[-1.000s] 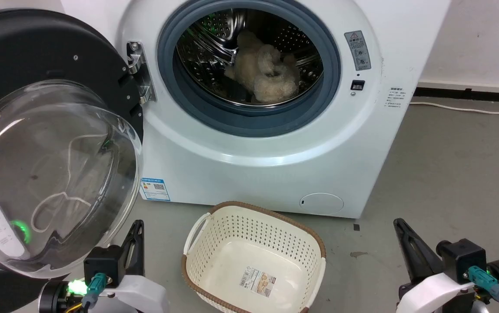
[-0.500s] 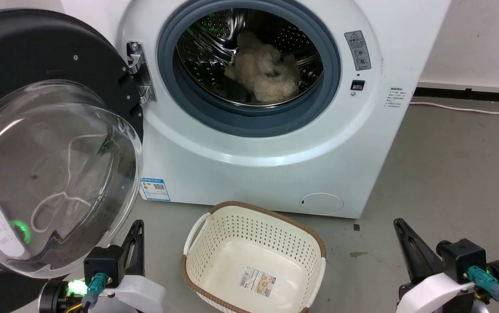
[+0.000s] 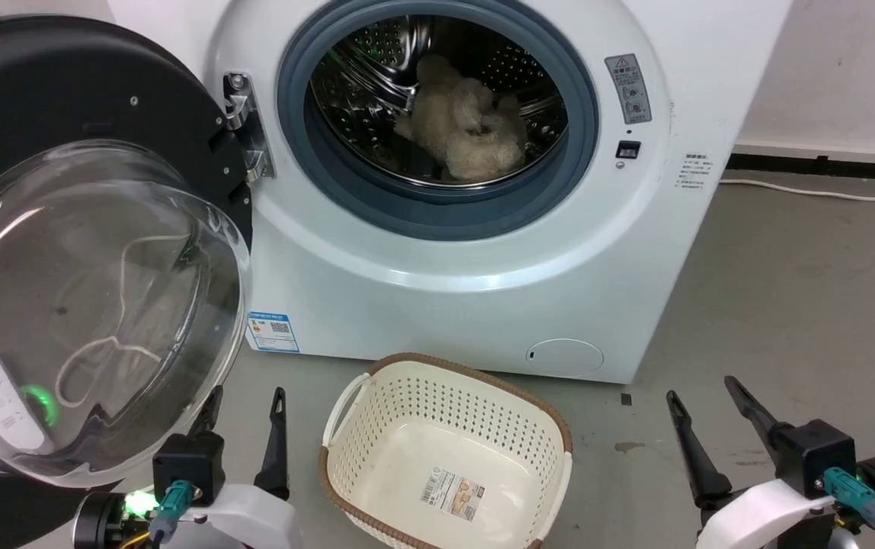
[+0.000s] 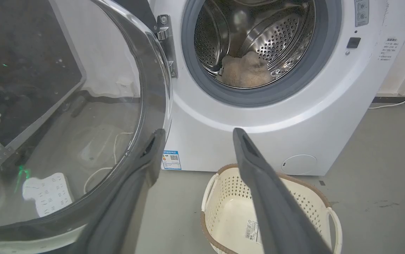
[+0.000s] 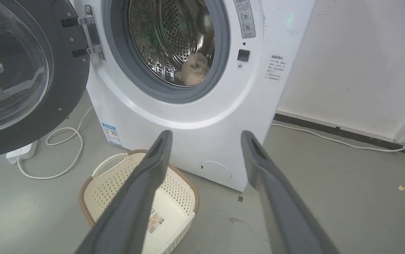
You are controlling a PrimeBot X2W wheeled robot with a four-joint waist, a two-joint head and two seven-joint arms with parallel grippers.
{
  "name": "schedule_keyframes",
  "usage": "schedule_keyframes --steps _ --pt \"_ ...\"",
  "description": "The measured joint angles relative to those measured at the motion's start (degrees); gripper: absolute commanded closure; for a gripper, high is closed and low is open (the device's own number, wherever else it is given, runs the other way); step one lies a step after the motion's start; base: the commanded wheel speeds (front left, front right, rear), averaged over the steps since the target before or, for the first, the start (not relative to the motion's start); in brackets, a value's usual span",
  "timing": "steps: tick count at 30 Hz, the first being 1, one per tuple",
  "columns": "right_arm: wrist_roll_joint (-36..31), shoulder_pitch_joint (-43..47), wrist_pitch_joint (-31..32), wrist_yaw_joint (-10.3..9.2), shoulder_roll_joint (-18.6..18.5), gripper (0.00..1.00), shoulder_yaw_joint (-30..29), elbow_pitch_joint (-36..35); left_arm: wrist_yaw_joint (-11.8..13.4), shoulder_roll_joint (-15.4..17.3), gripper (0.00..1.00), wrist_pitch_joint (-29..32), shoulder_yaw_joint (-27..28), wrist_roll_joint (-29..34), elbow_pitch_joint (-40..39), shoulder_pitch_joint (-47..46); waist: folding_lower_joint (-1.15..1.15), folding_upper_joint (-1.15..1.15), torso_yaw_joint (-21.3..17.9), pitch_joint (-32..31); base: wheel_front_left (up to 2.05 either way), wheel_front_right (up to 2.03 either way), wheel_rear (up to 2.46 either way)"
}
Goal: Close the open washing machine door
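Both claws hung empty, fingers spread: left gripper point(image 3: 245, 396) just beside washing machine door point(image 3: 64, 99), right gripper point(image 3: 700, 390) over floor point(image 3: 803, 305). Door stood swung wide, hinged left of washing machine point(image 3: 483, 305). Basket point(image 3: 361, 465) sat between grippers.

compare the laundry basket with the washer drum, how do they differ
The basket is cream plastic with a brown rim; the drum is shiny steel ringed by a grey gasket. The basket stands on the floor opening upward; the drum opens forward. The basket holds just a stuck-on label; the drum holds a fluffy beige item. Both have perforated walls.
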Motion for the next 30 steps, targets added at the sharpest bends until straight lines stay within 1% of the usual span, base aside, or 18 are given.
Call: schedule_keyframes --steps 10,12,13,14,16,30 --pt "0.4 0.1 -1.5 0.0 0.0 0.0 0.0 0.1 0.0 0.2 0.0 -1.5 -1.3 0.1 0.3 0.0 0.0 0.0 1.9 -0.5 0.0 0.0 0.0" --pt "0.4 0.1 -1.8 0.0 0.0 0.0 0.1 0.1 0.0 0.3 0.0 -1.7 -1.5 0.1 0.3 0.0 0.0 0.0 2.4 -0.7 0.0 0.0 0.0" --pt "0.4 0.2 -2.2 0.0 0.0 0.0 0.2 0.1 0.0 0.5 0.0 -2.1 -1.9 0.1 0.4 0.0 0.0 0.0 3.4 -0.9 0.0 0.0 0.0" --pt "0.4 0.4 -2.5 0.0 0.0 0.0 0.5 0.1 0.0 0.7 0.0 -2.5 -2.3 0.1 0.4 0.0 0.0 0.0 4.6 -1.1 0.0 0.0 0.0" --pt "0.4 0.5 -2.6 0.0 0.0 0.0 0.8 0.1 0.0 0.8 0.0 -2.7 -2.5 0.1 0.5 0.0 0.0 0.0 5.3 -1.1 0.0 0.0 0.0" --pt "0.9 -0.1 -4.3 0.0 -0.9 0.0 5.1 1.3 1.5 1.5 0.0 -4.4 -3.7 0.1 -0.3 0.7 0.0 0.0 9.2 -0.7 0.0 0.0 0.0"
